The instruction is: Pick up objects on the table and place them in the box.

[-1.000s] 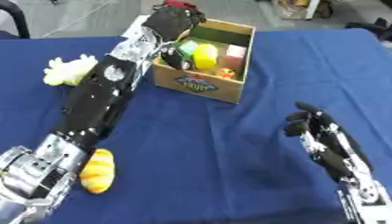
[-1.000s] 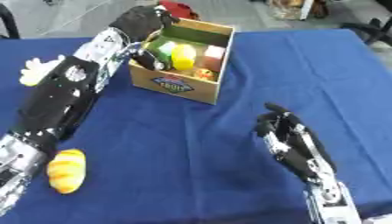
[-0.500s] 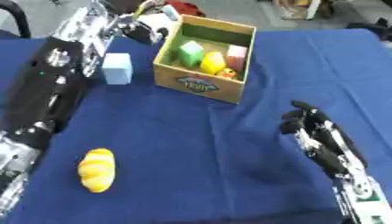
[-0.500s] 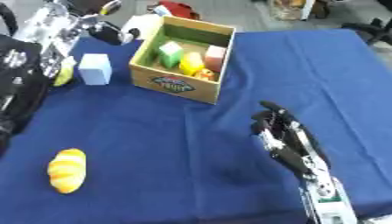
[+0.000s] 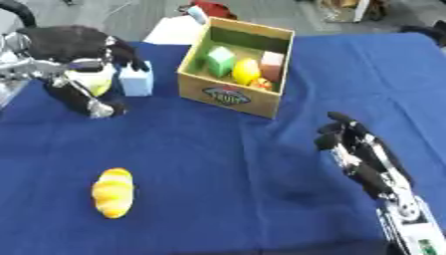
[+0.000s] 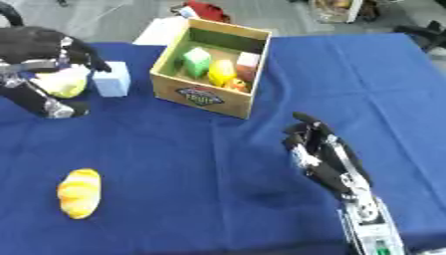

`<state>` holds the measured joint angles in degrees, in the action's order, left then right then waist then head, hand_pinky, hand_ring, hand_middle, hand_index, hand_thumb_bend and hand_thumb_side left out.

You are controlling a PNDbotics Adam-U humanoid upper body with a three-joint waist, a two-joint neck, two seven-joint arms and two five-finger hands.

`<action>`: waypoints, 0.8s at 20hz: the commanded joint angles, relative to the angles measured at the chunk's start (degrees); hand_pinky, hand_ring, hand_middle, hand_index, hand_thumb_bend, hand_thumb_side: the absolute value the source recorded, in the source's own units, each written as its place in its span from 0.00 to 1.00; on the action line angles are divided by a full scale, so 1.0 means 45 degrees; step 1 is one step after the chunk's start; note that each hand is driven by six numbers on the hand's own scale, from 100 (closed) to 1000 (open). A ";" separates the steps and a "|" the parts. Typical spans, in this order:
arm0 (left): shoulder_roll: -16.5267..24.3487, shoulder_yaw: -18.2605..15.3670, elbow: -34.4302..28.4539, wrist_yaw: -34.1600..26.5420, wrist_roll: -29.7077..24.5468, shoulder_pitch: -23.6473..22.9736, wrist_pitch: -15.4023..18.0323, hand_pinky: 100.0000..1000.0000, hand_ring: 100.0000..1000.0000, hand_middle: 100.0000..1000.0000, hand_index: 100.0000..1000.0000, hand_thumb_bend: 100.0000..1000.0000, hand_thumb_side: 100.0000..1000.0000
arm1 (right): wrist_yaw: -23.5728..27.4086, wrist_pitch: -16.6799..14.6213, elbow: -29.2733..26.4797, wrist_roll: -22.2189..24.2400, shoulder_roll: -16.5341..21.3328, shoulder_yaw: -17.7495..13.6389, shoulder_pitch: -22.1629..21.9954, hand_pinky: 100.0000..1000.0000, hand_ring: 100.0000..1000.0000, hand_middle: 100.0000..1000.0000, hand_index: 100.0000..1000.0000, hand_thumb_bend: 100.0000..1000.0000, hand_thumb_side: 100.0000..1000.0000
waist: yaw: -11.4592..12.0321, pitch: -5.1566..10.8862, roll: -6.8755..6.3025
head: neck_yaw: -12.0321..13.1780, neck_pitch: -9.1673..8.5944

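An open cardboard box (image 5: 231,94) stands at the back centre of the blue table. It holds a green block (image 5: 220,60), a yellow piece (image 5: 246,71), a pale pink block (image 5: 272,63) and a small red-orange thing. Left of the box stands a light blue block (image 5: 137,81). My left hand (image 5: 74,44) hovers at the far left over a pale yellow toy (image 5: 92,80), fingers above it and thumb (image 5: 85,98) below, spread and not closed on it. A yellow-orange bread-shaped toy (image 5: 113,192) lies at the front left. At the lower right my right hand (image 5: 362,155) is open, fingers up.
A blue cloth (image 5: 218,164) covers the table. A white sheet (image 5: 174,31) and a red thing (image 5: 207,9) lie behind the box, beyond the cloth's far edge.
My left arm has swung from above the box leftward, and the hand now sits over the pale yellow toy. The view has barely shifted. The right hand has kept its place.
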<state>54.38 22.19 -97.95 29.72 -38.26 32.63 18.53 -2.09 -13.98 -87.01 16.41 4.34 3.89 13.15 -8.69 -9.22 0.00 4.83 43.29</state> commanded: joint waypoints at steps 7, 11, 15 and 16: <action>0.1535 0.0984 -0.1127 -0.2075 -0.2816 -0.1028 -0.0176 0.74 0.69 0.69 0.88 0.32 0.19 | -0.0097 -0.0025 -0.0107 -0.0046 0.0256 -0.0079 0.0153 0.60 0.60 0.62 0.88 0.00 0.35 | 0.0064 0.0217 -0.0254 | -0.0068 0.0078; 0.1589 0.1460 -0.1050 -0.1844 -0.3033 -0.1308 -0.0099 0.75 0.71 0.71 0.90 0.36 0.26 | -0.0097 -0.0025 -0.0100 -0.0035 0.0268 -0.0074 0.0163 0.60 0.60 0.62 0.88 0.00 0.35 | 0.0043 0.0208 -0.0259 | -0.0045 0.0085; 0.1358 0.1837 -0.0717 -0.0912 -0.3046 -0.1428 0.0147 0.76 0.72 0.73 0.91 0.43 0.25 | -0.0094 -0.0029 -0.0093 -0.0012 0.0273 -0.0053 0.0173 0.60 0.60 0.62 0.88 0.00 0.35 | 0.0038 0.0199 -0.0257 | -0.0044 0.0084; 0.1263 0.1825 -0.0679 -0.0569 -0.3046 -0.1430 0.0229 0.76 0.72 0.74 0.92 0.45 0.24 | -0.0093 -0.0029 -0.0092 -0.0010 0.0270 -0.0052 0.0173 0.60 0.60 0.62 0.88 0.00 0.35 | 0.0044 0.0197 -0.0253 | -0.0052 0.0080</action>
<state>58.94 30.60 -101.03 25.80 -48.17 25.73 15.31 -2.33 -13.99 -86.87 16.41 4.81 3.89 13.15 -8.52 -9.21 -0.26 4.62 43.35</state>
